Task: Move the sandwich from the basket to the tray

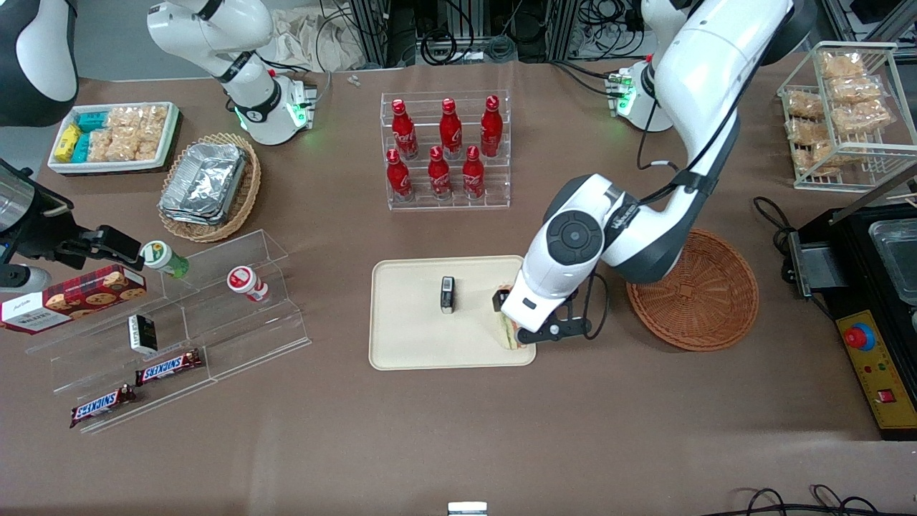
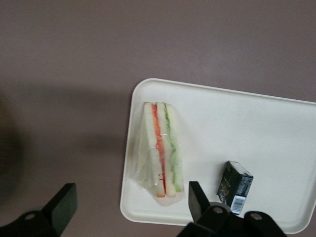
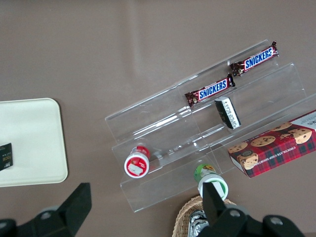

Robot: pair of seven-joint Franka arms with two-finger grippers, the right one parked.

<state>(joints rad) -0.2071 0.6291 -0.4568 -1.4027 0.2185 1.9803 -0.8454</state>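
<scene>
The sandwich (image 1: 509, 332), a wrapped wedge with orange-red and green layers, lies on the cream tray (image 1: 408, 322) at the corner nearest the round reddish-brown basket (image 1: 706, 301). The basket holds nothing. My left gripper (image 1: 510, 315) hangs well above the sandwich, mostly hidden under the arm's hand in the front view. In the left wrist view the gripper (image 2: 131, 205) is open wide; the sandwich (image 2: 163, 148) rests on the tray (image 2: 256, 123) well below the spread fingers, apart from both. A small dark box (image 2: 235, 186) lies on the tray beside it.
The dark box (image 1: 447, 294) sits mid-tray. A rack of red bottles (image 1: 448, 150) stands farther from the front camera. A clear stepped shelf with snacks (image 1: 215, 315), a tan basket of foil trays (image 1: 211, 186) and a white snack tray (image 1: 114, 136) lie toward the parked arm's end. A black machine (image 1: 874, 301) stands at the working arm's end.
</scene>
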